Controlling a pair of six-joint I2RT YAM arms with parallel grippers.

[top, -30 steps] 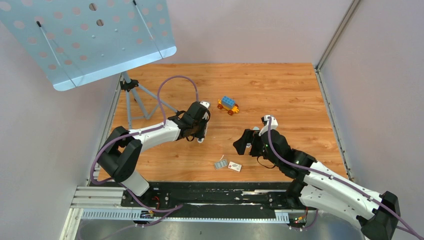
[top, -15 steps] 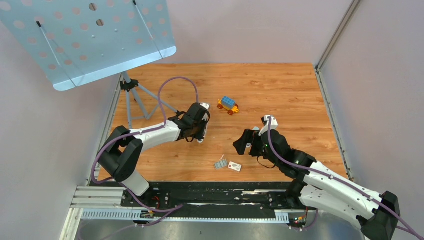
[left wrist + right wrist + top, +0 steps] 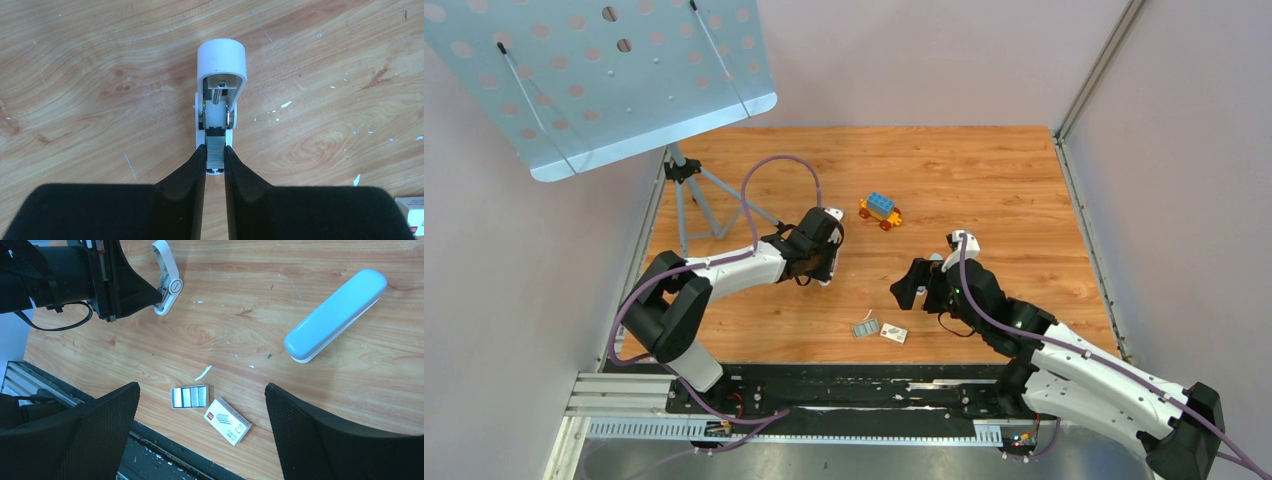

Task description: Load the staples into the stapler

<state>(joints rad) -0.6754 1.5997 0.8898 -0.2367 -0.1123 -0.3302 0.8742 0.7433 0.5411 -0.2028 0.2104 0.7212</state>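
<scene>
The white stapler (image 3: 220, 95) lies opened on the wood, with its magazine channel facing up. A grey staple strip (image 3: 215, 150) sits at the near end of that channel. My left gripper (image 3: 215, 148) is shut on this strip, with a black fingertip on each side. In the top view the left gripper (image 3: 823, 272) is at mid table. More staples (image 3: 189, 396) lie in a small open tray near the front edge. My right gripper (image 3: 201, 390) is open wide and empty above them, and it also shows in the top view (image 3: 912, 287).
A white printed staple box (image 3: 227, 421) lies beside the tray. A light blue oblong case (image 3: 335, 315) lies to the right. A toy brick car (image 3: 880, 210) sits farther back. A perforated music stand (image 3: 604, 70) on a tripod (image 3: 694, 190) overhangs the far left.
</scene>
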